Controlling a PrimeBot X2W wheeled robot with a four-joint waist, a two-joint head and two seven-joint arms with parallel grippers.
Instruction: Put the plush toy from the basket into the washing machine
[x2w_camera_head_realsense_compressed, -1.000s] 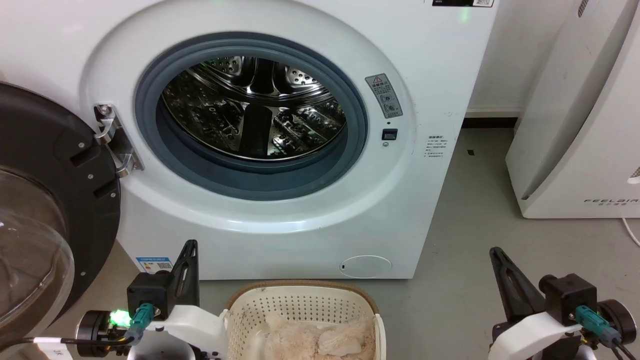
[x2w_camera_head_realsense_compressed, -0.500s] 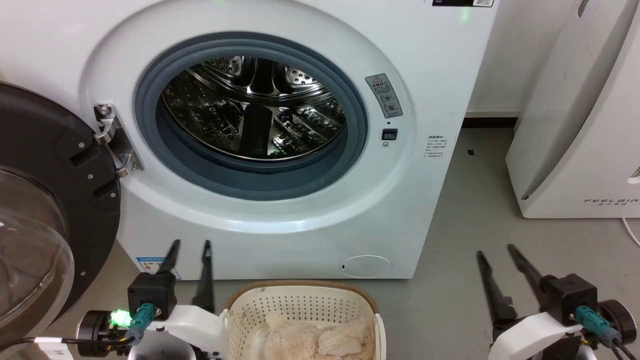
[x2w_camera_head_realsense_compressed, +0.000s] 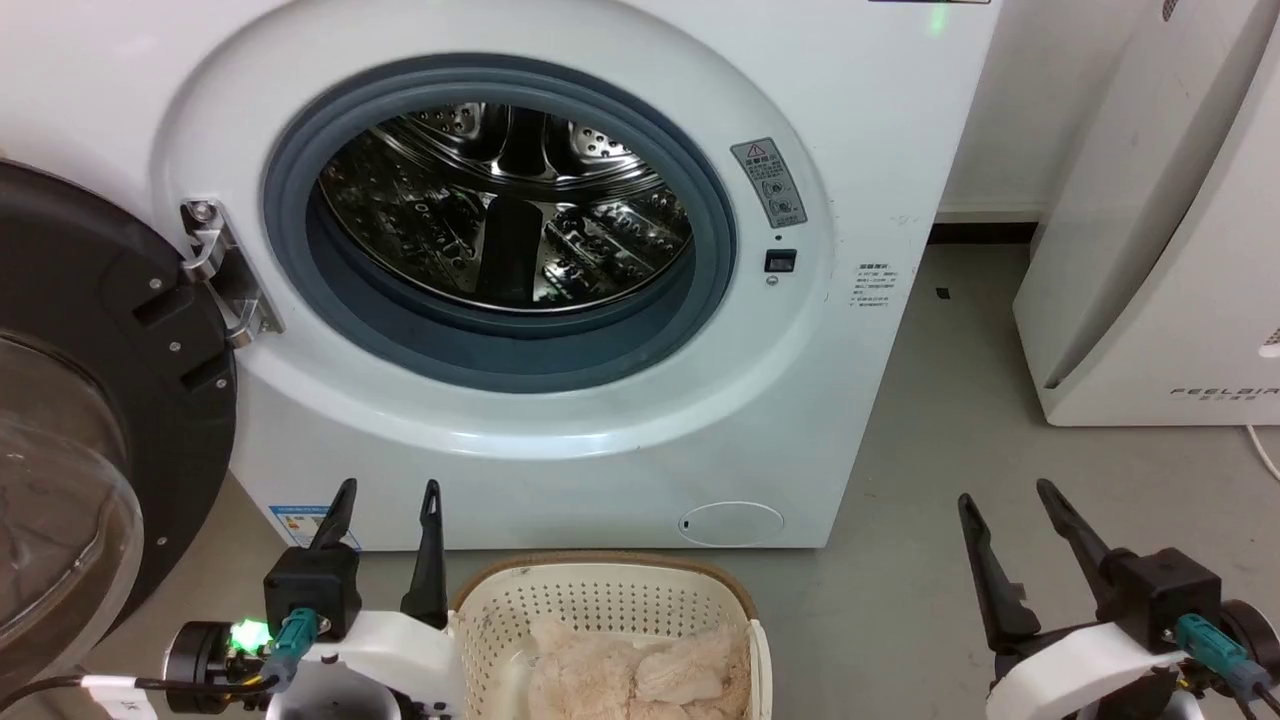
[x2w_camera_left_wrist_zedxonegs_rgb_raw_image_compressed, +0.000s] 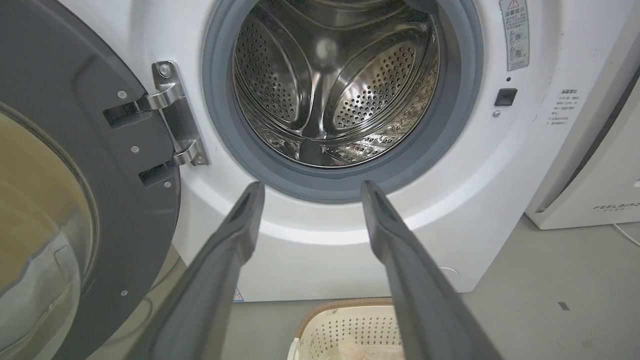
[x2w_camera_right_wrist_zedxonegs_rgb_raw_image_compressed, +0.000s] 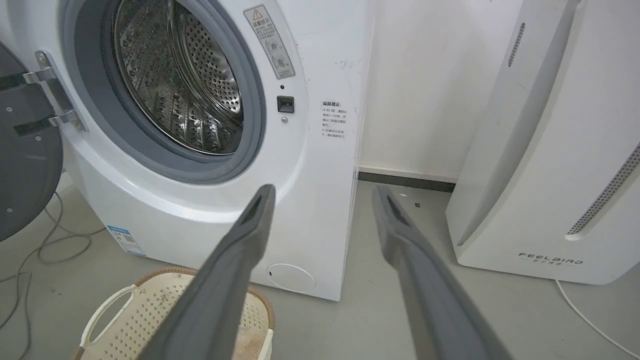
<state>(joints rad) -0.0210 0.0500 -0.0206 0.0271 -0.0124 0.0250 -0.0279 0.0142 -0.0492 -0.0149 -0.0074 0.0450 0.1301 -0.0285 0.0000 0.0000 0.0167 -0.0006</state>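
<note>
**A:** Where's the toy?
**B:** The plush toy (x2w_camera_head_realsense_compressed: 635, 675) is lying in the basket (x2w_camera_head_realsense_compressed: 600, 600), at six o'clock in the head view. It's a heap of cream fur, cut off by the bottom edge.

**A:** And the basket?
**B:** It's on the grey floor (x2w_camera_head_realsense_compressed: 950, 400), just in front of the washing machine (x2w_camera_head_realsense_compressed: 850, 150), which stands at twelve o'clock from it. The rubber ring (x2w_camera_head_realsense_compressed: 290, 260) is exposed and the steel drum (x2w_camera_head_realsense_compressed: 505, 210) looks bare inside. The dark glass door (x2w_camera_head_realsense_compressed: 90, 330) hangs wide open at nine o'clock, on its hinge (x2w_camera_head_realsense_compressed: 215, 275).

**A:** What are the arms doing?
**B:** The left gripper (x2w_camera_head_realsense_compressed: 390, 485) is at nine o'clock of the basket, just beside its rim. Its fingers are spread, point up at the washer front and hold nothing. The right gripper (x2w_camera_head_realsense_compressed: 1005, 490) is at three o'clock, well apart from the basket and over bare floor. Its fingers are also parted and empty.

**A:** Anything further out?
**B:** A white appliance (x2w_camera_head_realsense_compressed: 1180, 250) at two o'clock, beside the washer, with a gap of floor between them. In the right wrist view, loose cables (x2w_camera_right_wrist_zedxonegs_rgb_raw_image_compressed: 50, 240) lie on the floor under the door.
</note>
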